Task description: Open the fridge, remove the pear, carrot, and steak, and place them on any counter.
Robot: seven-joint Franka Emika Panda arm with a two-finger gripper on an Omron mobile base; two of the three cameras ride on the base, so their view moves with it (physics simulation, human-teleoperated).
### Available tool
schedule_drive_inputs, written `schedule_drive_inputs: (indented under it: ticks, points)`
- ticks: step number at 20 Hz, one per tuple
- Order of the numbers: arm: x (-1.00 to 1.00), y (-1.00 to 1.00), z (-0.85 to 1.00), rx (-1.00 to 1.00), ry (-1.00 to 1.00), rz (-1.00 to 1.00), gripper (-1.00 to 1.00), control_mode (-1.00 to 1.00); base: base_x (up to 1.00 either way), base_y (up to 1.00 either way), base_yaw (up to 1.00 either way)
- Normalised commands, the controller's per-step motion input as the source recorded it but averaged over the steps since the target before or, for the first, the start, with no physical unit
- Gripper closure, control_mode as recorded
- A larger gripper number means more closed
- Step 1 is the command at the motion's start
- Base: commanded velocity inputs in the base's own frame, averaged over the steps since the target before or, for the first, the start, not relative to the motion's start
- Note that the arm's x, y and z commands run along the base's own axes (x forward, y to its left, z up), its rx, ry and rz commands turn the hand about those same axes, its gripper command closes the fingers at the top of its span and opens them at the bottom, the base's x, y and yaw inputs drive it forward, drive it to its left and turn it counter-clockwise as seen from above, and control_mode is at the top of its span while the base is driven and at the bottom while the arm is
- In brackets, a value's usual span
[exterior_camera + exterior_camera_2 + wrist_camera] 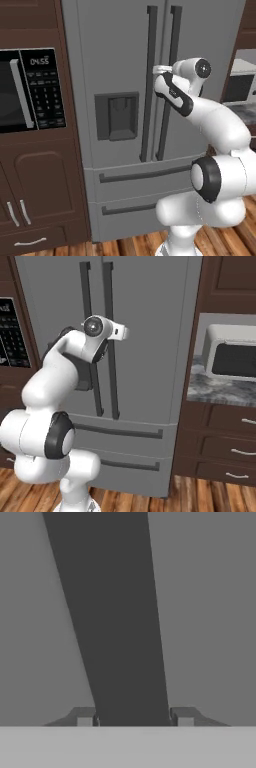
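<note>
Fridge [120, 60]: doors sitting closed. Gripper [135, 718]: fingertips [85, 717] straddling dark door handle [112, 612], pressing against both its sides, clenching it. Counter [220, 388]: carrying white appliance [230, 353].

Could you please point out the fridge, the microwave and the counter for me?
fridge [110, 60]: left base view, left door panel.
microwave [12, 90]: left base view, dark window.
counter [220, 388]: right base view, bare marbled top.
</note>
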Motion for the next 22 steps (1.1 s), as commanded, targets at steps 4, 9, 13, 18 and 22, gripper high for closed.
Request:
schedule_drive_inputs:
  ticks: [4, 9, 13, 18, 22]
  points:
    - [-1.00, -0.06, -0.07, 0.00, 0.00, 0.00, 1.00, -1.00, 0.00, 0.00, 0.00]
    - [-1.00, -0.23, -0.15, -0.02, 0.00, 0.00, 1.00, -1.00, 0.00, 0.00, 0.00]
    - [-1.00, -0.25, -0.19, -0.03, 0.00, 0.00, 1.00, -1.00, 0.00, 0.00, 0.00]
    - [-1.00, -0.18, -0.22, -0.05, 0.03, 0.00, 1.00, -1.00, 0.00, 0.00, 0.00]
    - [-1.00, -0.03, -0.30, -0.02, 0.02, 0.02, -1.00, -1.00, 0.00, 0.00, 0.00]
